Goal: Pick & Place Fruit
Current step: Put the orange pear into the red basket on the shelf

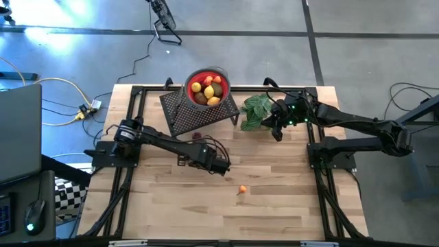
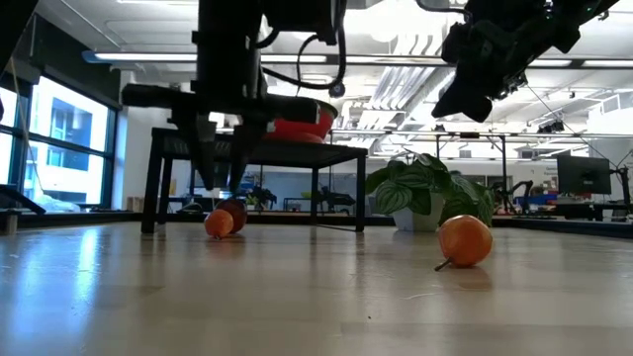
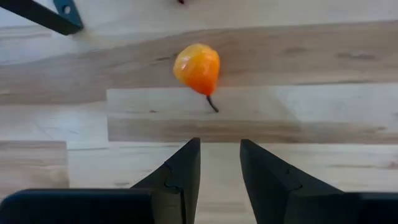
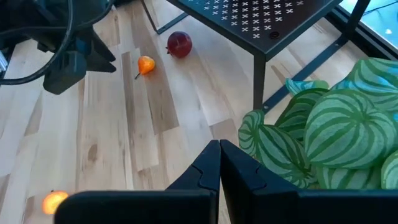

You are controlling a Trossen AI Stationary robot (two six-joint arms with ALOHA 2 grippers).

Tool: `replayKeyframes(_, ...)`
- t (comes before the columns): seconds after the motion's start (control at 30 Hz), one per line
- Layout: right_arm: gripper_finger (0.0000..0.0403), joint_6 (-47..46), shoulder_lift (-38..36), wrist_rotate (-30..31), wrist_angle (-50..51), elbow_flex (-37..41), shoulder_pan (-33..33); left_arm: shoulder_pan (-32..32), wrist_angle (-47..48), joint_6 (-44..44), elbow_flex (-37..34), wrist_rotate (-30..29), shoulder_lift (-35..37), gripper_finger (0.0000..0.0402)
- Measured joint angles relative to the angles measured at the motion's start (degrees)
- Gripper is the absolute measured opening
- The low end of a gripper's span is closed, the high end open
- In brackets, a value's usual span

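Observation:
A small orange fruit with a dark stem (image 3: pixel 198 67) lies on the wooden table next to a dark red fruit (image 4: pixel 179 43), close to the black stand's leg. My left gripper (image 3: pixel 219 152) points down just short of it, open, with nothing between its fingers; in the low view it (image 2: pixel 220 176) hangs above that orange fruit (image 2: pixel 220 223). A second orange fruit (image 1: pixel 242 190) lies nearer the table's front edge. A red bowl (image 1: pixel 221 74) holding yellow, red and brownish fruit sits on the stand (image 1: pixel 199 113). My right gripper (image 4: pixel 219 155) waits shut beside the plant.
The black perforated stand (image 4: pixel 261 18) stands at the table's far middle, its legs close to the two fruits. A green leafy plant (image 1: pixel 257 108) sits to its right, under my right gripper (image 1: pixel 278 132). Bare wood lies along the near half of the table.

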State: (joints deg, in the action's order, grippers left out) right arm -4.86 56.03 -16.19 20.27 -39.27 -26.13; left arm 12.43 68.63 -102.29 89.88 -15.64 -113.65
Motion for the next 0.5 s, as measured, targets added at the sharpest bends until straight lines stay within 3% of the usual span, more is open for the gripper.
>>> replayKeyframes(0.5, 0.0002, 0.13, -0.02, -0.24, 0.04, -0.01, 0.0, -0.04, -0.19, -10.5, -0.54, -2.95, 0.0, 0.0109)
